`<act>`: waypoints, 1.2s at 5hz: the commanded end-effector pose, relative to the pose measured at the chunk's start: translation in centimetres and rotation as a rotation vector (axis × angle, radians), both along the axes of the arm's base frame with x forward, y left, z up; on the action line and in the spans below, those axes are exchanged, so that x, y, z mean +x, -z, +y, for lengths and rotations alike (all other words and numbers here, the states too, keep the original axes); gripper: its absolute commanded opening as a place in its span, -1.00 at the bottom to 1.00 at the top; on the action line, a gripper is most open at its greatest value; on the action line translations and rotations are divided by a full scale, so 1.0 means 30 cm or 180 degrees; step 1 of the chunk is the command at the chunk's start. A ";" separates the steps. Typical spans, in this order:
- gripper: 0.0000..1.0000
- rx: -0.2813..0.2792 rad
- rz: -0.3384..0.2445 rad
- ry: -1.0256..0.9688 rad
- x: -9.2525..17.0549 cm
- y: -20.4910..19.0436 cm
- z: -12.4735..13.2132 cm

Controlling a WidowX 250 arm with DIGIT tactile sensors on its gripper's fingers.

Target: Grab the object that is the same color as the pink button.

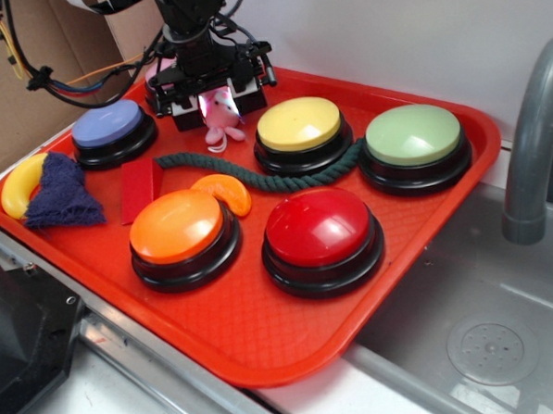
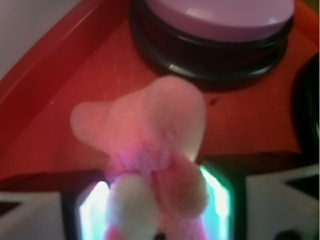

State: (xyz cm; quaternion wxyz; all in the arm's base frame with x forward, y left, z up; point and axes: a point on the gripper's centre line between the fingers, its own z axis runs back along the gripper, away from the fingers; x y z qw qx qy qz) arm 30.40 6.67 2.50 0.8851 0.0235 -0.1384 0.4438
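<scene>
The gripper point(image 1: 217, 103) is clamped on the pink plush toy point(image 1: 221, 117) near the tray's point(image 1: 265, 347) far left corner; its legs hang below the jaws. In the wrist view the toy point(image 2: 150, 150) fills the space between glowing pads point(image 2: 217, 200), with the pink button point(image 2: 220, 17) just beyond. A green rope point(image 1: 256, 166) and yellow button point(image 1: 298, 124) lie to the right, the blue-lilac button point(image 1: 113, 125) to the left.
</scene>
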 end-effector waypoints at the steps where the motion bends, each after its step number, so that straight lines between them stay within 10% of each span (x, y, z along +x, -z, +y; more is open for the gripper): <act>1: -1.00 -0.0086 0.0122 0.0809 -0.003 -0.246 0.024; 3: -1.00 -0.0282 0.0337 0.1952 -0.160 -0.487 -0.004; 6: -1.00 -0.0492 0.0508 0.1704 -0.361 -0.565 0.044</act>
